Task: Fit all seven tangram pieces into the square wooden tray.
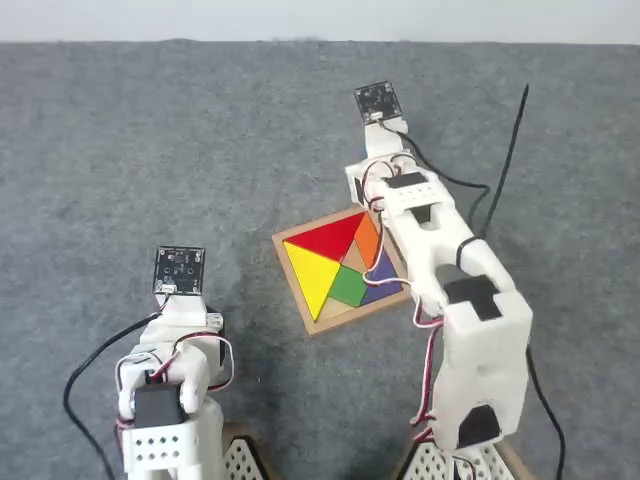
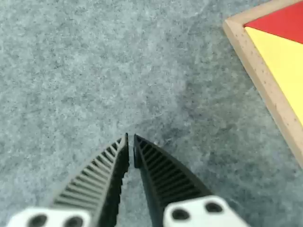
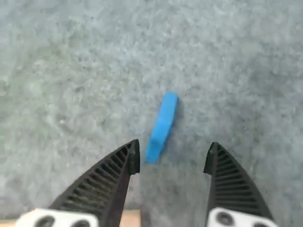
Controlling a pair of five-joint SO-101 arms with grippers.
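A: Right gripper [image 3: 173,150]: jaws wide apart, nothing held. Blue piece [image 3: 162,126] lies on the carpet [image 3: 71,56] between them, much nearer one finger than the other.

B: Flat or on edge?

A: It looks narrow, maybe tipped up, but I can't tell for sure. It is outside the tray, on the far side of it.

B: Main risk?

A: An off-centre close. The near finger would meet the piece first and shove or topple it rather than pinch it. It's a thin slab on soft pile, so it could also slip out as it is lifted.

B: Anything else?

A: The right arm [image 1: 450,270] hangs over one side of the tray [image 1: 290,283]. A low swing back could knock the seated pieces. The blue one also has to be turned to match its gap, or it will ride up on a neighbour.

B: What's in the tray?

A: Red piece [image 1: 325,238], yellow piece [image 1: 312,275], green piece [image 1: 347,287], orange piece [image 1: 368,240] and purple piece [image 1: 382,268], all lying flat inside the rim. The arm hides the rest, so the seventh piece is unconfirmed.

B: Left side?

A: Left gripper [image 2: 130,139]: fingertips almost touching, nothing between them, over bare carpet with the tray corner [image 2: 255,66] off to one side
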